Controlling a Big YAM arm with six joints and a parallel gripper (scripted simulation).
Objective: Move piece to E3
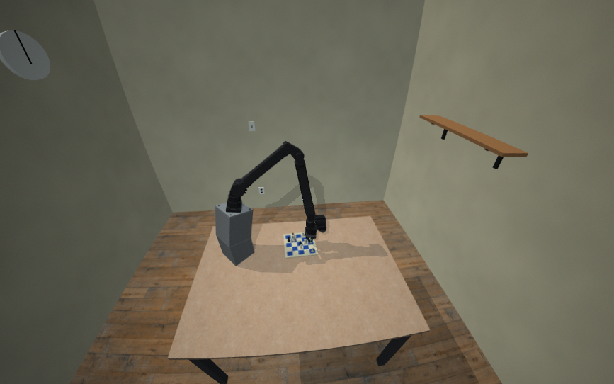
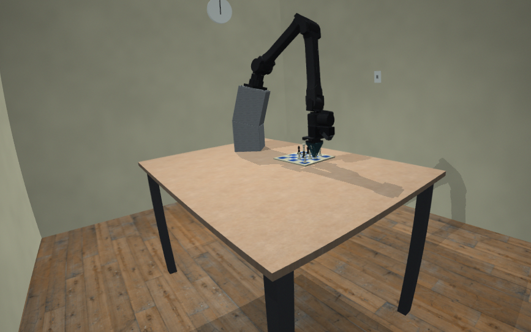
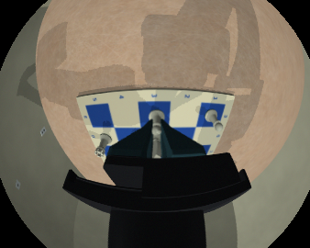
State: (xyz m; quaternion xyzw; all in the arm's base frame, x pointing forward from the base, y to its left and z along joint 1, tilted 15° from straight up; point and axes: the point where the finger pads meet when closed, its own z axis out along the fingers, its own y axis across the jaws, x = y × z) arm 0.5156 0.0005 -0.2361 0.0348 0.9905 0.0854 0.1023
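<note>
A small blue and cream chessboard (image 1: 299, 246) lies on the table and also shows in the exterior view (image 2: 304, 158). Several small black and white pieces stand on it. My gripper (image 3: 156, 123) is low over the board's far right part, seen in the top view (image 1: 310, 234) and in the exterior view (image 2: 313, 151). In the wrist view its fingers are shut on a white piece (image 3: 155, 123) that stands over a blue square at the board's edge row. Two more white pieces (image 3: 216, 118) (image 3: 103, 141) stand to either side of it.
The grey arm pedestal (image 1: 234, 232) stands on the table left of the board. The board's edge (image 3: 155, 93) lies just beyond the held piece, with bare table past it. A wall shelf (image 1: 473, 138) hangs at the right.
</note>
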